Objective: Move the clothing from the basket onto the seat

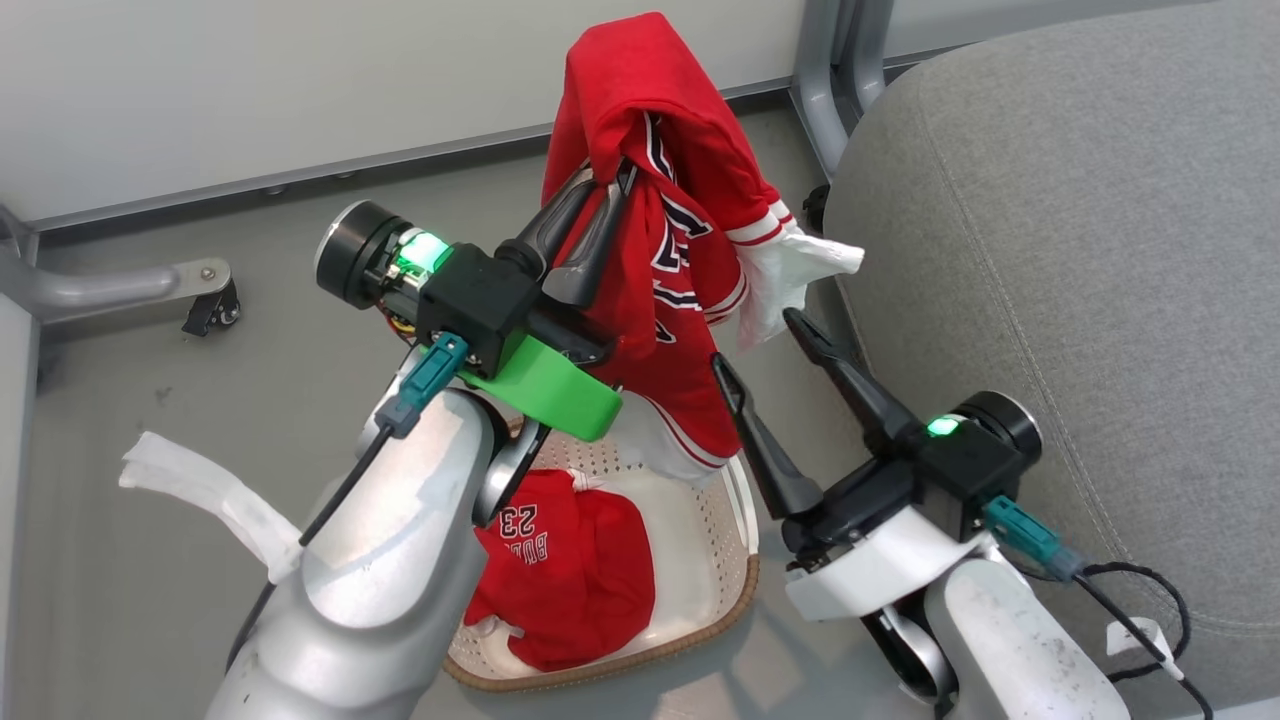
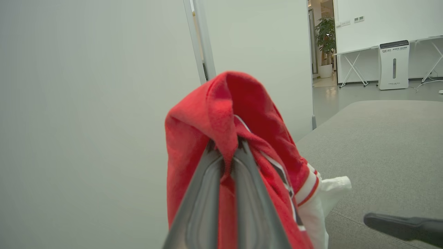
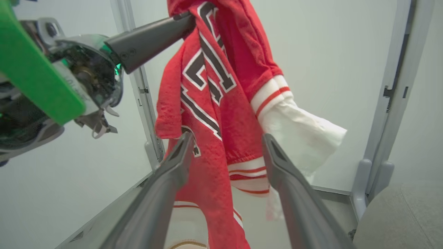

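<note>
My left gripper [image 1: 608,190] is shut on a red garment [image 1: 665,220] with white trim and striped edging, holding it up above the basket [image 1: 735,575]; the cloth drapes over the closed fingers [image 2: 225,152]. A second red piece numbered 23 [image 1: 570,570] lies in the cream basket on the floor. My right gripper [image 1: 755,345] stands open just right of the hanging garment [image 3: 214,103], its fingers [image 3: 176,162] spread and pointing toward the cloth without touching it. The grey seat [image 1: 1080,260] rises at the right.
Grey metal frame legs [image 1: 835,70] stand behind the seat's corner, and a castor leg [image 1: 130,285] lies at the left. A white strip [image 1: 215,495] sticks out from the cable on my left arm. A pale wall runs along the back.
</note>
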You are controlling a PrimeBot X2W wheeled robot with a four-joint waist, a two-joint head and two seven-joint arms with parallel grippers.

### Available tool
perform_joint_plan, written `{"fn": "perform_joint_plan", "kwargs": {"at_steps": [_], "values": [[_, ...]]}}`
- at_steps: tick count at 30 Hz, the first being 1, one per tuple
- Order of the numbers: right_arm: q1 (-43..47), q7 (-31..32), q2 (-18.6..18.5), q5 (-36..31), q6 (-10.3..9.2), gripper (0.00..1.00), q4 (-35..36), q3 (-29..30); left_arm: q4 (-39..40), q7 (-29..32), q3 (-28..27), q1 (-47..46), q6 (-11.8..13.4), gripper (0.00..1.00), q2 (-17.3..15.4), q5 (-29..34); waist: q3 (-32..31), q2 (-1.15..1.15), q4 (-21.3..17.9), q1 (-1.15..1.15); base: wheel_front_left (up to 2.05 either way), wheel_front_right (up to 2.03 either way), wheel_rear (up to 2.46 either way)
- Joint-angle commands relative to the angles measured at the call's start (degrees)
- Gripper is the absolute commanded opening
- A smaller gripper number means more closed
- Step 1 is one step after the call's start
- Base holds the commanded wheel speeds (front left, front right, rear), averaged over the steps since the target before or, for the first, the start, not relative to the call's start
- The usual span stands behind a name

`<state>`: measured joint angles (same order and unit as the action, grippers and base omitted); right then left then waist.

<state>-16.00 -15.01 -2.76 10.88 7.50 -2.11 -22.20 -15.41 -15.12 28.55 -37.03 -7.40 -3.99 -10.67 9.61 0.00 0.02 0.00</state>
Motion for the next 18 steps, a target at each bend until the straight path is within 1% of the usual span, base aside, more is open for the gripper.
{"fn": "perform_joint_plan", "kwargs": {"at_steps": [1, 10, 18], "values": [[-1.3, -0.3, -0.2, 0.2, -0.02, 1.00, -0.6, -0.8, 0.3, -0.1, 0.2, -0.9, -0.1, 0.00, 0.3, -0.5, 0.2, 0.00, 0.3, 0.00, 0.00, 0.00, 0.00], [-8.3, -0.2, -0.2, 0.6, -0.02, 1.00, -7.4, -6.2, 1.4, -0.1, 1.8, -1.7, -0.1, 0.00, 0.8, -1.0, 0.8, 0.00, 1.9, 0.00, 0.00, 0.00, 0.00], [-12.5, -0.2, -0.2, 2.3, -0.02, 1.00, -13.4, -8.3, 2.7, -0.1, 3.6, -1.6, 0.2, 0.00, 1.1, -1.8, 1.2, 0.00, 3.2, 0.00, 0.00, 0.00, 0.00]]}}
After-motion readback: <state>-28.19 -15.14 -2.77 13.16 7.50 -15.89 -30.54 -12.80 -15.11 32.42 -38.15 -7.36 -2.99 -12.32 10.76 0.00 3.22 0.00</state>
